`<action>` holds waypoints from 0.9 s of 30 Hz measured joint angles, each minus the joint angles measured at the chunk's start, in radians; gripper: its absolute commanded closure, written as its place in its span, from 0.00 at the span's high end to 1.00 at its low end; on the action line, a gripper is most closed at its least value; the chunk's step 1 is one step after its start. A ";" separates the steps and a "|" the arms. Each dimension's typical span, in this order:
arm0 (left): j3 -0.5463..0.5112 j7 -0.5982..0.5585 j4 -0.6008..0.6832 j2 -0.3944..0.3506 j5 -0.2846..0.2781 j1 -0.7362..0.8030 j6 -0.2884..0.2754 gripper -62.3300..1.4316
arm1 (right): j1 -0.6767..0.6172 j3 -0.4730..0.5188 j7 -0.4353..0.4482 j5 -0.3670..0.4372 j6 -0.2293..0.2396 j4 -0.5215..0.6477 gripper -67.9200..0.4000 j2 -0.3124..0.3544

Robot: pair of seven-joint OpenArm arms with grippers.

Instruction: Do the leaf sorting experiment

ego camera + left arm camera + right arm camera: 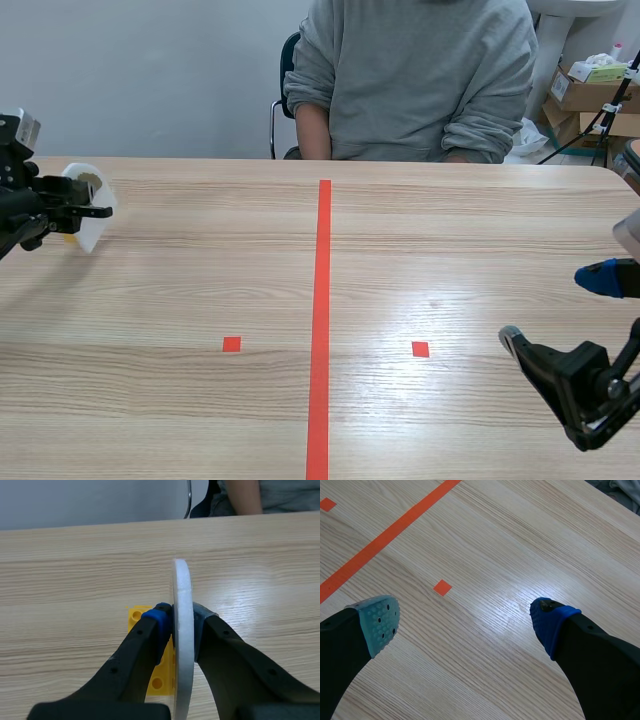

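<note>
My left gripper (pixel 88 208) is at the far left of the table, shut on a white round disc (pixel 92 222). The left wrist view shows the disc (pixel 182 595) edge-on and upright, pinched between the two pads of the left gripper (pixel 178 619). A yellow block with round holes (pixel 136 618) lies on the table under the fingers; a bit of the yellow block (pixel 69 238) also shows below the disc. My right gripper (pixel 552 308) hangs open near the table's right front, and in its own view the right gripper (pixel 465 622) holds nothing over bare wood. A brown leaf is visible on the disc's face.
A person in a grey sweatshirt (pixel 410 80) sits across the table on a chair. An orange tape line (pixel 321 320) runs down the table's middle, with a small orange square on each side. Cardboard boxes (pixel 590 95) stand behind at the right.
</note>
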 measured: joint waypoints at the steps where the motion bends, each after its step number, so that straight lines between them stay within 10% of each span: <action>1: 0.000 0.000 -0.028 0.005 0.004 -0.008 0.010 0.09 | 0.000 0.000 0.000 0.000 0.000 0.000 0.78 0.000; 11: 0.001 -0.014 -0.085 0.045 0.047 -0.005 0.040 0.10 | 0.000 0.000 0.000 0.000 0.000 0.000 0.78 0.000; 23: 0.001 -0.027 -0.084 0.045 0.046 -0.004 0.043 0.99 | 0.000 0.000 0.000 0.000 0.000 0.000 0.78 0.000; 27: 0.001 -0.048 -0.081 0.044 0.047 -0.004 0.074 1.00 | 0.000 0.000 0.000 0.000 0.000 0.000 0.78 0.000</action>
